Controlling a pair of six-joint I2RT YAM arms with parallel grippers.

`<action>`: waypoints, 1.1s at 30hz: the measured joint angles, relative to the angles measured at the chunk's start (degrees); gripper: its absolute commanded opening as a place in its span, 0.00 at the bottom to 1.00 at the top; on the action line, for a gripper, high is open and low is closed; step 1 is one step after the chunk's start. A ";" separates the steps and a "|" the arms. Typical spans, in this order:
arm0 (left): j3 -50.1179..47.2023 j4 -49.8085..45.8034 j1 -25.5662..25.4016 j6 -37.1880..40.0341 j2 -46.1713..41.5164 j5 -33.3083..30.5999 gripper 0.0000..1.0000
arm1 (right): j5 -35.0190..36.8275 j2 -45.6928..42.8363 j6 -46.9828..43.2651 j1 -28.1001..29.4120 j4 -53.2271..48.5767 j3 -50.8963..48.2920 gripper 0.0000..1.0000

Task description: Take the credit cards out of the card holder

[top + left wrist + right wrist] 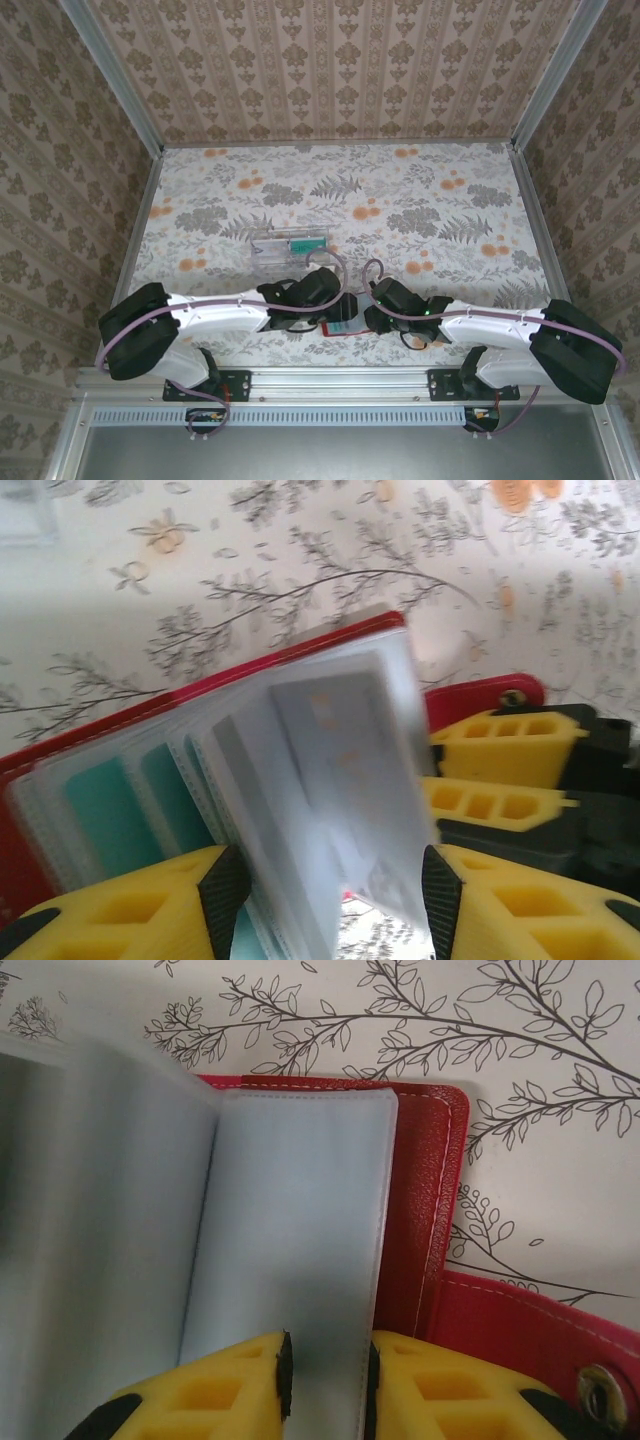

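At 6 o'clock on counter [400, 200]: card holder [343, 322], open, leaves fanned. Right tool [327, 1375] apart over one leaf [290, 1240]; left tool [330, 900] apart, astride others. Credit cards [100, 805] sit in pockets. Clear tray [262, 250] at 11 o'clock: green item [300, 240], possibly card.

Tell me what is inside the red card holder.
Clear plastic sleeves fan out inside the card holder. Teal cards show in two sleeves, a pale card in a middle one. Sleeves behind are covered.

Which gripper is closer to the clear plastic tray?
Left. The left gripper sits just on the robot's side of the tray, near its right end; the right gripper is farther off to the right.
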 measured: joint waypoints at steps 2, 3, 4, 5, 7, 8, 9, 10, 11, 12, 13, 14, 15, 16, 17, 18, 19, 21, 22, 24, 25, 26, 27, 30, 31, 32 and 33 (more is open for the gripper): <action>0.94 0.57 -0.20 0.37 0.48 0.46 0.56 | 0.00 0.00 0.02 0.00 0.04 0.00 0.30; 1.33 0.87 -0.24 0.52 0.87 0.68 0.56 | 0.00 0.00 0.02 0.00 0.07 0.00 0.31; 1.62 1.18 -0.24 0.61 1.29 0.94 0.57 | 0.00 0.00 0.04 0.00 0.07 0.00 0.32; 1.75 1.33 -0.24 0.68 1.73 1.20 0.57 | 0.00 -0.02 0.07 0.00 0.09 0.00 0.33; 1.79 1.18 -0.24 0.83 2.47 1.68 0.57 | 0.22 -0.15 0.17 0.00 0.07 0.00 0.34; 1.79 1.05 -0.24 0.85 2.80 1.90 0.57 | 0.66 -0.44 0.28 0.04 -0.13 0.00 0.36; 1.79 0.81 -0.24 0.85 2.99 1.99 0.56 | 1.31 -1.03 0.42 0.13 -0.74 0.00 0.38; 1.77 0.66 -0.24 0.85 3.02 2.08 0.56 | 2.05 -1.92 0.63 0.15 -1.62 0.00 0.38; 1.77 0.52 -0.24 0.85 3.02 2.12 0.56 | 2.73 -2.82 0.83 0.17 -2.38 0.00 0.39; 1.77 0.52 -0.24 0.83 3.02 2.14 0.56 | 3.61 -4.33 1.14 0.15 -3.30 -0.02 0.40; 1.77 0.50 -0.24 0.83 3.02 2.14 0.56 | 4.44 -5.99 1.33 0.15 -4.26 -0.07 0.40; 1.75 0.48 -0.24 0.83 3.02 2.14 0.56 | 5.29 -7.85 1.40 0.15 -5.01 -0.17 0.42; 1.73 0.48 -0.24 0.83 2.99 2.12 0.56 | 5.99 -10.08 1.55 0.13 -5.84 -0.31 0.42; 1.68 0.48 -0.24 0.83 2.99 2.14 0.56 | 6.40 -11.67 1.53 0.02 -6.40 -0.48 0.43; 1.60 0.44 -0.24 0.83 2.95 2.10 0.56 | 6.88 -13.49 1.53 -0.11 -7.04 -0.66 0.43; 1.51 0.26 -0.24 0.85 2.82 2.08 0.55 | 7.10 -14.97 1.53 -0.31 -7.45 -0.79 0.43; 1.40 0.02 -0.24 0.83 2.62 2.03 0.55 | 7.17 -15.63 1.51 -0.42 -7.69 -0.87 0.42; 0.87 -0.26 -0.24 0.87 1.49 1.75 0.53 | 7.19 -16.55 1.49 -0.74 -8.13 -1.01 0.42; 0.50 -0.48 -0.22 0.90 0.72 1.51 0.53 | 7.19 -16.50 1.49 -0.83 -8.37 -1.03 0.41; -0.61 -0.66 -0.17 1.01 -1.18 0.98 0.52 | 7.10 -15.98 1.40 -0.92 -8.46 -1.11 0.41; -1.27 -0.79 -0.15 1.01 -2.14 0.72 0.52 | 7.08 -15.58 1.29 -0.92 -8.39 -1.11 0.41; -1.90 -1.09 -0.11 1.01 -3.08 0.50 0.52 | 7.06 -15.02 1.27 -0.92 -8.35 -1.11 0.41; -2.36 -1.33 -0.11 1.01 -3.74 0.24 0.52 | 6.88 -14.40 1.25 -0.92 -8.31 -1.11 0.41; -3.82 -2.58 -0.07 0.98 -5.62 -0.70 0.50 | 5.88 -12.41 1.05 -0.92 -7.82 -1.11 0.42; -4.20 -2.91 -0.04 0.98 -6.01 -0.92 0.49 | 5.31 -11.74 1.03 -0.92 -7.34 -1.11 0.42; -4.68 -3.26 0.17 0.98 -6.40 -1.09 0.47 | 4.57 -10.93 0.98 -0.92 -6.75 -1.11 0.42; -5.18 -3.52 0.24 0.94 -6.64 -1.29 0.46 | 3.76 -10.08 0.87 -0.92 -6.14 -1.09 0.43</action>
